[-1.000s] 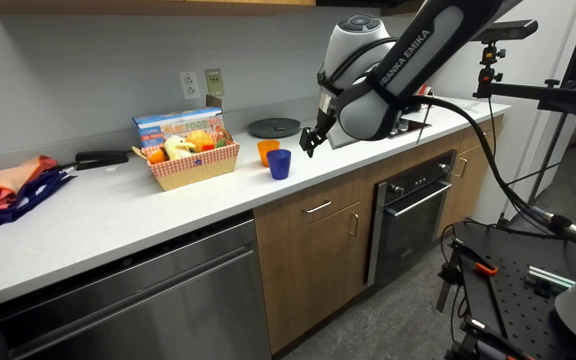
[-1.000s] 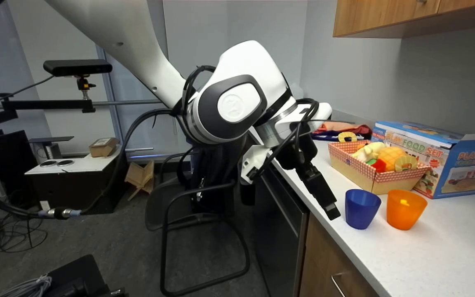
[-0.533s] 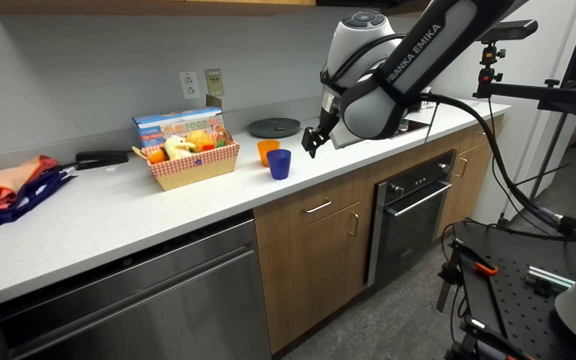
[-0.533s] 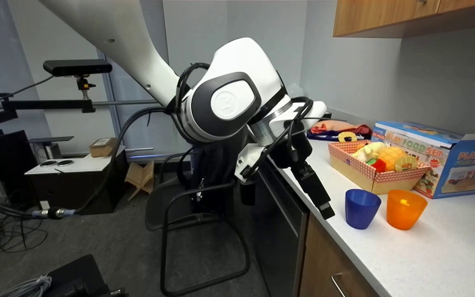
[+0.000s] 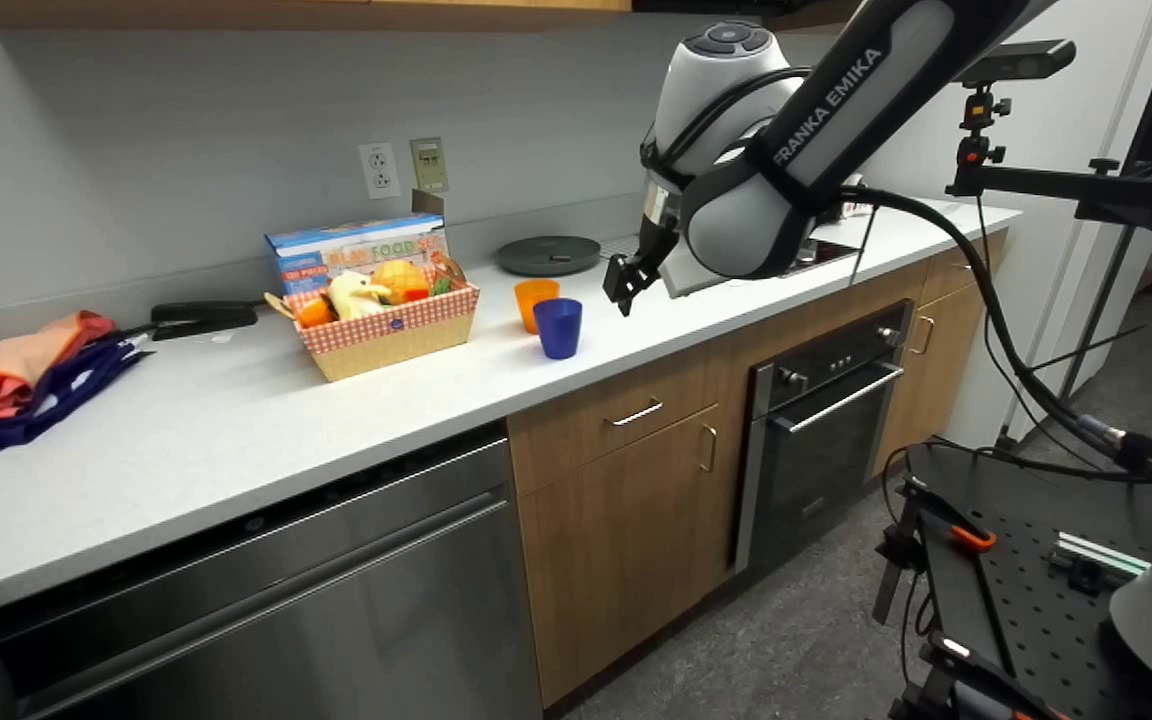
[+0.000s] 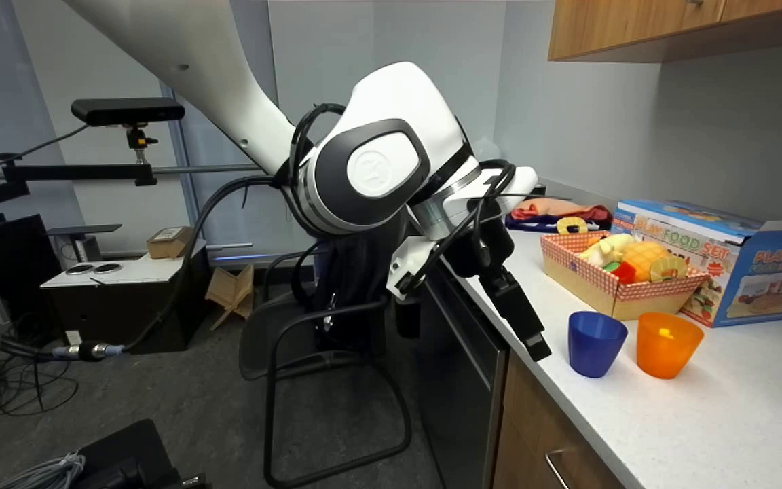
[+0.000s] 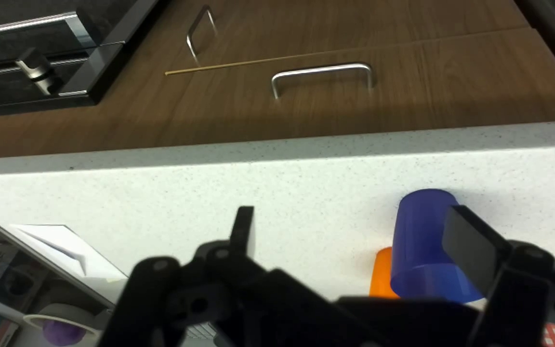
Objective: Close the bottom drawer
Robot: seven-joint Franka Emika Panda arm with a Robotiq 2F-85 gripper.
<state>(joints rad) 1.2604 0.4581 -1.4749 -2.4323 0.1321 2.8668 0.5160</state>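
The bottom drawer is the wide shallow brown wood front (image 5: 586,440) with a short silver bar handle, below the counter. It is flush with the cabinet; its white inner box is hidden. It also shows in an exterior view (image 6: 533,418) and near the top of the wrist view (image 7: 412,86). My gripper (image 7: 354,231) is open and empty. In both exterior views the gripper (image 5: 620,290) (image 6: 533,339) hangs near the counter's front edge, above the drawer's level and apart from it, beside the blue cup (image 5: 559,330).
The blue cup shows behind a finger in the wrist view (image 7: 422,236). An orange cup (image 6: 666,346) stands beside it. A checked basket of toy food (image 5: 396,345) and a box (image 5: 356,240) stand farther back. A cabinet door (image 5: 626,560), oven (image 5: 826,450) and steel appliance (image 5: 336,610) adjoin.
One second to half a second ago, the arm and gripper shifted slightly away from the cups. Since then nothing has visibly moved. The drawer looks the same throughout.
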